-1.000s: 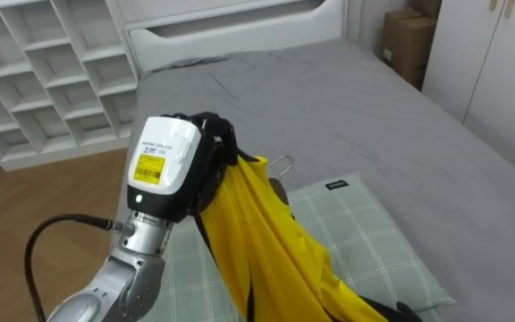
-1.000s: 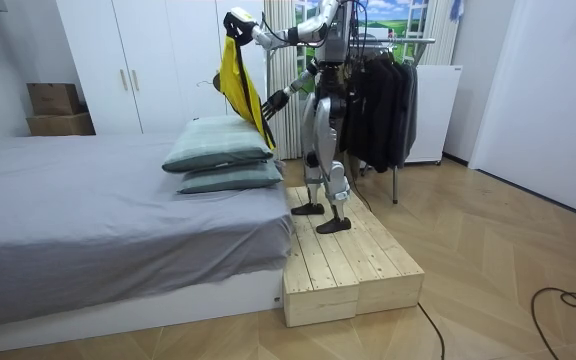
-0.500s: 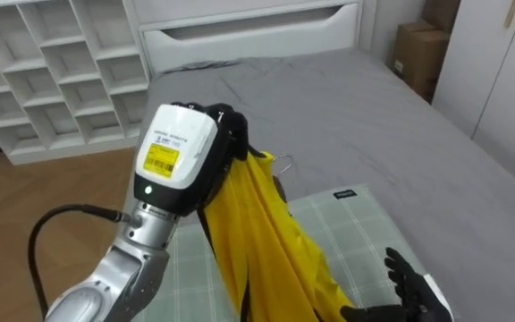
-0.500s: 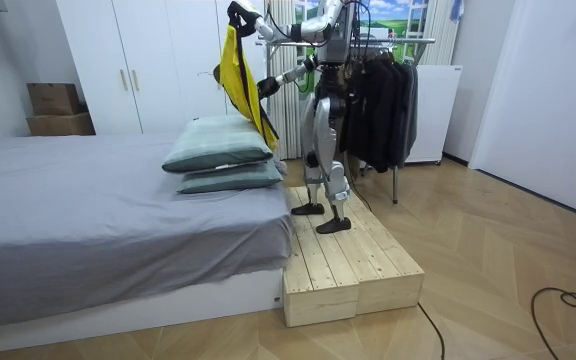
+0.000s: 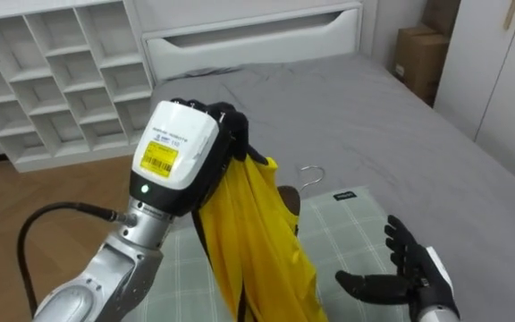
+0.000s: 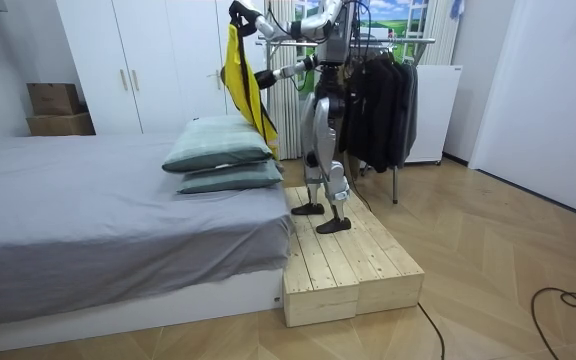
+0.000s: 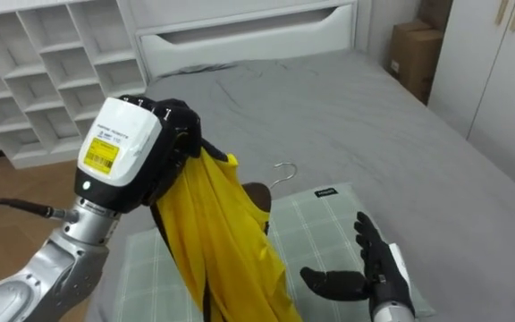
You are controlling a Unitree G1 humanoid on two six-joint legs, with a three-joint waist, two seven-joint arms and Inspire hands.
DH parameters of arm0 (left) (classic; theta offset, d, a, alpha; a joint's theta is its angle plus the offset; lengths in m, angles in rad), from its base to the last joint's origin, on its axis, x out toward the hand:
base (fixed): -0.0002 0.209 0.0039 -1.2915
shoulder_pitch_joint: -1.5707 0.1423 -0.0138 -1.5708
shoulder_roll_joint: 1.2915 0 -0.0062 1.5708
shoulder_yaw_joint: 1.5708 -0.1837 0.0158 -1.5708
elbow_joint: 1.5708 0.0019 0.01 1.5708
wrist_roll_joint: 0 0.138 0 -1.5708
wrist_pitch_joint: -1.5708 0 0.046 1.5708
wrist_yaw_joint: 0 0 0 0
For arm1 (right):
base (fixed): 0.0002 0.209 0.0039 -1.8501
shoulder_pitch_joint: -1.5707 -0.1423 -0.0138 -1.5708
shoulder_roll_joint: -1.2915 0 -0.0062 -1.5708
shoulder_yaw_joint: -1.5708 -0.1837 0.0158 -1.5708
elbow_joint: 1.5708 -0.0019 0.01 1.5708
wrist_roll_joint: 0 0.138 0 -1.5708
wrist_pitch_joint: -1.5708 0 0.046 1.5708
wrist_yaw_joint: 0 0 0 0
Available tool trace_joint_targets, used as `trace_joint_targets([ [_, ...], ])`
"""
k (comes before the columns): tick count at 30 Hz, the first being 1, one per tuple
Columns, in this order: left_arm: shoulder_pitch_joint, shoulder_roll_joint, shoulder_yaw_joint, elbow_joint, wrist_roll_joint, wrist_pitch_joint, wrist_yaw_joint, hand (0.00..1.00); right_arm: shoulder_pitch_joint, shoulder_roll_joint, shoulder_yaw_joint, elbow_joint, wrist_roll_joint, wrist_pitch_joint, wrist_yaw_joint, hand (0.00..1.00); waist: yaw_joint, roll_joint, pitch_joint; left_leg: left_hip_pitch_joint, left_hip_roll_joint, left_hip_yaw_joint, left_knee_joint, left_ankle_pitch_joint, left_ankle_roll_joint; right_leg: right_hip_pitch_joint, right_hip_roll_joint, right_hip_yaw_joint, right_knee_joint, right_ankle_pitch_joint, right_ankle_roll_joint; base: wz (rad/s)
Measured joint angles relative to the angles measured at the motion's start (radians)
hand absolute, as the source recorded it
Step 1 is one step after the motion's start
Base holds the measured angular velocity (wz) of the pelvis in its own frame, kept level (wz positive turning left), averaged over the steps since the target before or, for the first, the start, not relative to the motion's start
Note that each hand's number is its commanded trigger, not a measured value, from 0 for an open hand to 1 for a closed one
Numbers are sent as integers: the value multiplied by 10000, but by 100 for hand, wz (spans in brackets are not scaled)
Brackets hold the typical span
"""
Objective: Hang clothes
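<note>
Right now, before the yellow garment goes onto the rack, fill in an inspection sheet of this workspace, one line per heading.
Surface: grey bed with two stacked pillows; the robot stands on a wooden platform beside it.
Job's things: yellow garment held up above the pillows, a metal hanger hook showing beside it; clothes rack with dark clothes behind the robot.
Clutter: nothing seen.
Hands: left hand curled round the garment's top; right hand open, close beside the garment's lower part, contact unclear.
Cables: black cable on the floor beside the platform and farther right.
Surroundings: white shelf unit, cardboard box, white wardrobe.
</note>
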Motion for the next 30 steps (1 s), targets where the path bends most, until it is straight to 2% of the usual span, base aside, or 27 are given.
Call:
trace_joint_targets([
  [6,-6,4,1,-845,189,-71,-2,100,-1,17,1,-13,266,-2,-57,0,-19,8,2,7,8,4,11,-10,-16,-4,-4,-22,-3,-21,-2,0],
  [11,-33,17,5,-880,187,-79,-197,100,-4,127,14,197,282,-48,4,0,-22,2,8,7,8,-1,17,-13,-18,5,-8,-11,-21,-39,16,0],
  [16,-179,21,5,-892,200,-62,-381,100,-3,138,38,555,851,-50,65,0,55,88,84,-39,2,-4,-8,-50,2,-56,8,25,-15,-66,43,0],
  [18,-255,33,5,-982,199,-51,-447,100,-3,143,56,564,1254,-50,66,0,78,94,81,-59,8,-1,-14,-52,-1,-76,19,28,-18,-64,39,0],
  [22,-260,259,12,-1782,199,26,-475,100,1,146,54,563,2264,-47,221,0,100,140,71,-136,18,2,-4,-58,-13,-111,28,7,-63,-54,23,0],
  [30,-276,243,13,-1926,242,200,-490,100,3,336,62,812,3011,-21,936,0,171,183,56,-138,21,-20,0,-58,-14,-32,6,-73,-184,-50,26,2],
])
